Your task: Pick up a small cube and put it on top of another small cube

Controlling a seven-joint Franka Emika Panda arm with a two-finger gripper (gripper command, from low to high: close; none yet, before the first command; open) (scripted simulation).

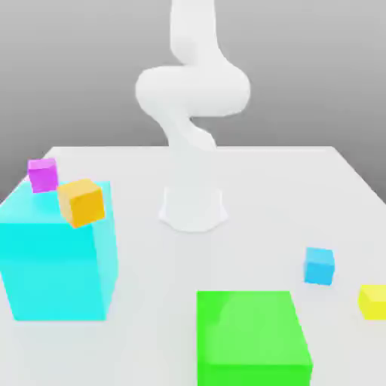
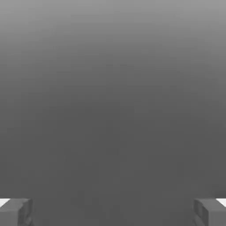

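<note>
The arm [image 1: 192, 98] stands upright at the back-middle of the white table [image 1: 271, 188], its upper links rising out of the exterior view. In the hand view the gripper [image 2: 113, 212] shows two grey fingertips [image 2: 15, 212] spread wide toward opposite edges of the picture, with nothing between them: claw open, empty, facing plain grey background rather than the table.

Task object: the small sky-blue cube [image 1: 319, 265] sits on the table toward the exterior view's right, in front of the arm's base. Near it, further to the exterior view's right and slightly nearer the camera, is the small yellow cube [image 1: 373, 301]; the two are apart, not touching.

Other items: big cyan block [image 1: 56, 252] on the exterior view's left, with a small magenta cube [image 1: 42, 174] on its top and a small orange cube [image 1: 81, 201] at its top front edge, tilted. Big green block [image 1: 249, 335] in the foreground.

Judgement on step: nothing is grasped and no cube is stacked, so this is the very start, before the approach.

Next move calls for: bringing the hand down over the sky-blue cube, fingers pointing at the table and straddling two opposite faces, then closing. The yellow cube looks the likeliest base, being closest.
</note>
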